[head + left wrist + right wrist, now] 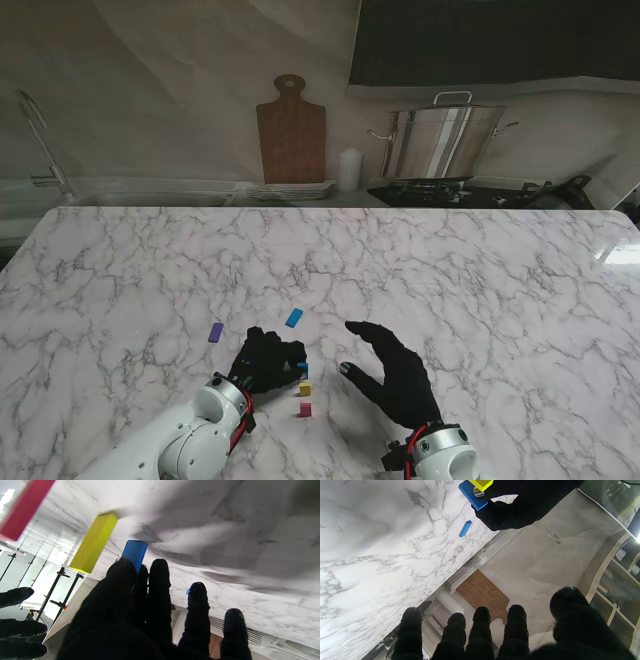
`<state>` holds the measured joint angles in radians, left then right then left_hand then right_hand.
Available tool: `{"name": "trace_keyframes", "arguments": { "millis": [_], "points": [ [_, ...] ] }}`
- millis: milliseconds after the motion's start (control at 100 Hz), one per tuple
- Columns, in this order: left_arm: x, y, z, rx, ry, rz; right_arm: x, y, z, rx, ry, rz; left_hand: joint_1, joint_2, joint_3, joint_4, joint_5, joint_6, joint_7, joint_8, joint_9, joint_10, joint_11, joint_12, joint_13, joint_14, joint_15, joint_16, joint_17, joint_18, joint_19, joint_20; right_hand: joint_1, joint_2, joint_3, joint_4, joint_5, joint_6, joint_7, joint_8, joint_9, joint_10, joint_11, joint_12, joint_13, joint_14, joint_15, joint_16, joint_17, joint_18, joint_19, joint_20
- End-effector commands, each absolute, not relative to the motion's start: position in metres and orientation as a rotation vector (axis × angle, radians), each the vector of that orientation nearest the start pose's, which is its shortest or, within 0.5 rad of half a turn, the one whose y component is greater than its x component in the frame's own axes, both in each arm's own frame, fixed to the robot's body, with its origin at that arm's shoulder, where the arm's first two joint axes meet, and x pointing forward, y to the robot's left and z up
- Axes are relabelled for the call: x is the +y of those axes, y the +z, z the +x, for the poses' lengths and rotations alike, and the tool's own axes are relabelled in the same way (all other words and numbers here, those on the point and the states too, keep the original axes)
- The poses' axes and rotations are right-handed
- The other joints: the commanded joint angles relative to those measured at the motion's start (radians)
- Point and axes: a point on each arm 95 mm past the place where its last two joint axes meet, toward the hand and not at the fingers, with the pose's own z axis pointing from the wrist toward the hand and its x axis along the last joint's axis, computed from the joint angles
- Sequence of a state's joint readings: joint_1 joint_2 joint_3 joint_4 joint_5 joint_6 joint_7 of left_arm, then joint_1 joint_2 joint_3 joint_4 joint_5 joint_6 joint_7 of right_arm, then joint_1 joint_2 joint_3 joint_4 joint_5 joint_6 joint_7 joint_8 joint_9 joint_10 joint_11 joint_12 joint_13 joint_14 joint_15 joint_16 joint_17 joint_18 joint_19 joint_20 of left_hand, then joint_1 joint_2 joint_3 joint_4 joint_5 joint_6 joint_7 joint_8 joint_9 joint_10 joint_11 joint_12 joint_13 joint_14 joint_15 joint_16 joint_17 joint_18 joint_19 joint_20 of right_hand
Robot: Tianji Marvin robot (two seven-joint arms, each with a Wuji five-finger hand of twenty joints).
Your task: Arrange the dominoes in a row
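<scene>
Standing near the front edge of the marble tabletop is a short line of dominoes: a pink domino nearest to me, a yellow domino just beyond it, and a blue domino beyond that, right at the fingertips of the left hand. The left wrist view shows that blue domino upright with the hand's black-gloved fingers bunched up against it, thumb and first fingers either side of its end, so the hand looks pinched on it, though the contact itself is hidden behind the fingers. The right hand sits to the right of the row, apart from it, fingers spread and curved, holding nothing; its thumb side faces the dominoes.

Two more pieces lie flat farther out: a second blue domino farther from me than the left hand, and a purple domino to its left, both well clear of the row.

At the back, beyond the tabletop, a wooden cutting board leans against the wall, a white candle-like cylinder stands beside it, and a steel stockpot sits on a stove.
</scene>
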<state>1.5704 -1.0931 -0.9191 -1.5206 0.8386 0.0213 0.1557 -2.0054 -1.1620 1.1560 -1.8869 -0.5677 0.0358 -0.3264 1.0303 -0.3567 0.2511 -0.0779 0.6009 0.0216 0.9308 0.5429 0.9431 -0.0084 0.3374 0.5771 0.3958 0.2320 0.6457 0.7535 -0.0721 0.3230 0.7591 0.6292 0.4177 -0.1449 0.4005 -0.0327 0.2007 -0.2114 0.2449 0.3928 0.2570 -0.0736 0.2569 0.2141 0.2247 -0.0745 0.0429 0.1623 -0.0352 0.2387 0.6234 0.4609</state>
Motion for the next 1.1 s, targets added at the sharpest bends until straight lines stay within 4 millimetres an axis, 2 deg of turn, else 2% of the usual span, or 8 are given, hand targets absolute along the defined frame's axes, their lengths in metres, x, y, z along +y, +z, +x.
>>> {"name": "trace_keyframes", "arguments": {
  "millis": [0,900,1090],
  "points": [
    [-0.077,-0.396,0.3428,1.647,-1.619,-1.358,0.0603,-0.3481,0.2562,-1.269,-2.36,-2.258,0.01,-0.022,0.042,0.028,-0.023,-0.018,0.024,0.023,-0.02,-0.003,0.018,-0.014,-0.024,0.001,-0.006,0.008,-0.023,-0.003,-0.016,0.012,0.033,0.028,-0.014,0.026,-0.03,-0.02,0.009,0.016,-0.041,-0.012,0.009,0.005,-0.013,-0.026,-0.02,-0.014,-0.004,-0.032,0.005,0.012],
    [-0.0759,-0.3955,0.3425,1.663,-1.61,-1.368,0.0602,-0.3482,0.2561,-1.27,-2.359,-2.259,-0.015,-0.031,0.037,0.027,-0.045,0.041,-0.092,0.02,-0.125,0.021,0.076,-0.089,-0.064,0.01,-0.031,0.002,-0.026,-0.005,-0.066,0.014,0.035,0.029,-0.015,0.027,-0.031,-0.02,0.009,0.016,-0.041,-0.01,0.01,0.005,-0.011,-0.026,-0.019,-0.014,-0.003,-0.032,0.004,0.013],
    [-0.0751,-0.3954,0.3424,1.668,-1.607,-1.37,0.0603,-0.3481,0.2563,-1.269,-2.359,-2.259,-0.022,-0.035,0.039,0.027,-0.043,0.049,-0.126,0.027,-0.146,0.025,0.099,-0.13,-0.072,0.013,-0.036,0.002,-0.025,-0.006,-0.084,0.024,0.035,0.029,-0.015,0.027,-0.03,-0.02,0.009,0.016,-0.04,-0.011,0.01,0.005,-0.011,-0.025,-0.019,-0.014,-0.003,-0.032,0.004,0.013]
  ]
}}
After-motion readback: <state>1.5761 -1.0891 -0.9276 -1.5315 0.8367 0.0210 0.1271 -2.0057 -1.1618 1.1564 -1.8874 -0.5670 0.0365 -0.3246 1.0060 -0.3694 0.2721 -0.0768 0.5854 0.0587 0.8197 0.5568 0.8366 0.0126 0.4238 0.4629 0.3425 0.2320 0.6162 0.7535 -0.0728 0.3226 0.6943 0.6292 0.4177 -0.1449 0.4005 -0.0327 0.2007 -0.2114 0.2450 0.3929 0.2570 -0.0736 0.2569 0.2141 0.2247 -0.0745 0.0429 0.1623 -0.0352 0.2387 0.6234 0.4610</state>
